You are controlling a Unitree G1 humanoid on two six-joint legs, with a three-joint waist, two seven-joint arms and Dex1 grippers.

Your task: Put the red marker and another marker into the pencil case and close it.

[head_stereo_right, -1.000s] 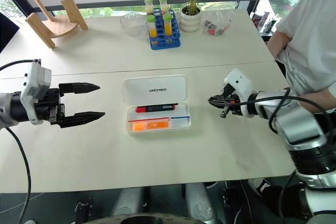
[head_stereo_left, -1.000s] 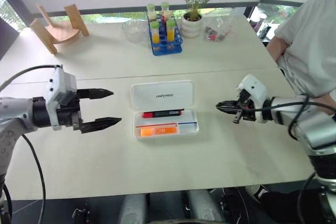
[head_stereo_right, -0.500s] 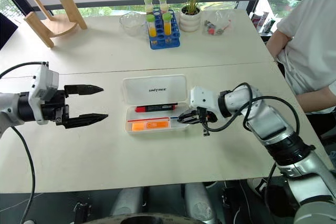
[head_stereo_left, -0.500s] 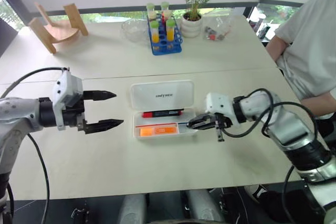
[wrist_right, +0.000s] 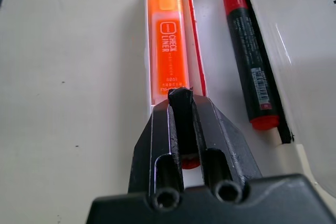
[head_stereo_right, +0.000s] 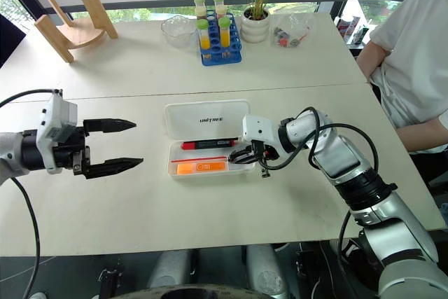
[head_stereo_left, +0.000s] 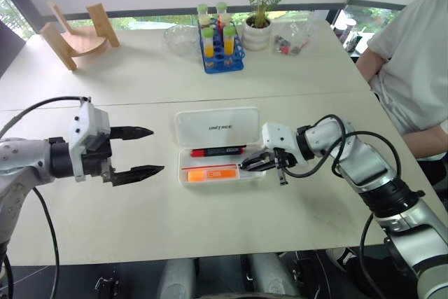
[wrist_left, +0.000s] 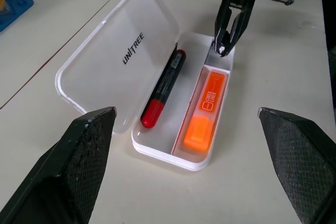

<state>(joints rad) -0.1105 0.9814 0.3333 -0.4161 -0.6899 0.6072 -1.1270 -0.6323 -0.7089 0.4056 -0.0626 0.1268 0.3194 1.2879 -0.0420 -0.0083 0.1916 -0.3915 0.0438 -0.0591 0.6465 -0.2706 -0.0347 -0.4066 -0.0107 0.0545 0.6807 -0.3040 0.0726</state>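
Observation:
The pencil case (head_stereo_left: 183, 178) lies open in the middle of the table, its lid (head_stereo_left: 217, 126) flat behind the tray. In the tray's back compartment lies the red marker (head_stereo_left: 217, 151), and the orange highlighter (head_stereo_left: 212, 174) fills the front one. My right gripper (head_stereo_left: 245, 167) points left and downward at the tray's right end, just past the highlighter's end (wrist_right: 168, 85). Its fingers look shut, with nothing between them. My left gripper (head_stereo_left: 143, 150) hovers wide open to the left of the case, level with it and clear of it.
At the back of the table stand a blue rack of tubes (head_stereo_left: 222, 50), a potted plant (head_stereo_left: 257, 29), a glass bowl (head_stereo_left: 180, 38) and a wooden stand (head_stereo_left: 73, 36). A person in a white shirt (head_stereo_left: 413, 54) sits at the right edge.
My right gripper has swung left and down from the open table on the right to the tray's right end. The left gripper has stayed open in place.

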